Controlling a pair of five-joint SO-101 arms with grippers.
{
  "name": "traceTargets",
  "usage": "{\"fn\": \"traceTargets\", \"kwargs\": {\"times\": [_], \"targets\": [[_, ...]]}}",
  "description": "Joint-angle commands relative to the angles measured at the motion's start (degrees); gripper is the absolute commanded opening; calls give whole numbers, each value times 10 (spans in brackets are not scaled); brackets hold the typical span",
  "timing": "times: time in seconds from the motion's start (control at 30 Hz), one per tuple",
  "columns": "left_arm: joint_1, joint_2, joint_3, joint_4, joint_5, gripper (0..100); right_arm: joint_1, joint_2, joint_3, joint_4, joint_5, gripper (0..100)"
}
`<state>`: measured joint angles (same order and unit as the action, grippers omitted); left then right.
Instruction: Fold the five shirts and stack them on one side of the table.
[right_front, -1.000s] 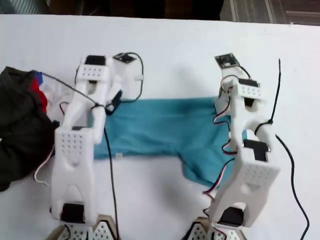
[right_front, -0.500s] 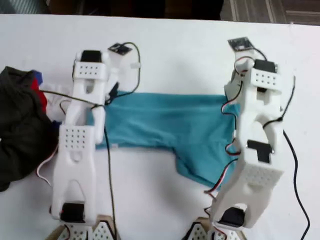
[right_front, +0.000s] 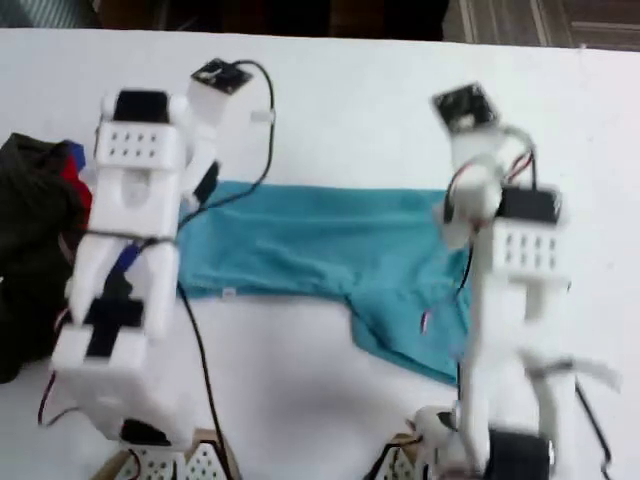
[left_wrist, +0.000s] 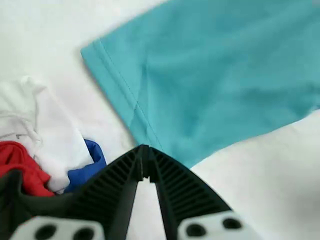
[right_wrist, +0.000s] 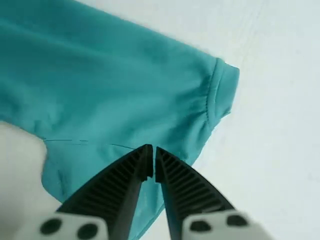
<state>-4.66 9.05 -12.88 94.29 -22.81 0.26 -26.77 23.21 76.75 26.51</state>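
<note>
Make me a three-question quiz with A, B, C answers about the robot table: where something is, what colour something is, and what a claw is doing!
1. The spread-out shirt is: A) red B) teal C) yellow
2. The heap of clothes lies: A) beside the left arm B) on the spread-out shirt C) beside the right arm
3. The left gripper is: A) wide open B) shut and empty C) shut on the spread-out shirt

Answers:
1 B, it looks teal in every view.
2 A, the high view shows the heap right next to the left arm.
3 B, it is closed tip to tip with nothing held.
</note>
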Motion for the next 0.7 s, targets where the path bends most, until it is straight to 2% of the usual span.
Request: {"fn": "traceTargets", "kwargs": {"times": [0.0, 0.17, 0.27, 0.37, 0.5, 0.67], "targets": [[-3, -120, 229, -135, -6, 26, -29, -140, 160, -43, -1, 20], [-4, -151, 422, -299, -4, 26, -66, -210, 331, -80, -1, 22], [-4, -151, 474, -378, -1, 26, -109, -211, 387, -92, 1, 22], [-4, -150, 509, -447, -1, 26, -148, -211, 394, -97, 47, 22], [-4, -150, 554, -526, -1, 26, -193, -211, 409, -98, 75, 22], [-2, -150, 582, -563, 0, 26, -185, -211, 422, -102, 76, 22]]}}
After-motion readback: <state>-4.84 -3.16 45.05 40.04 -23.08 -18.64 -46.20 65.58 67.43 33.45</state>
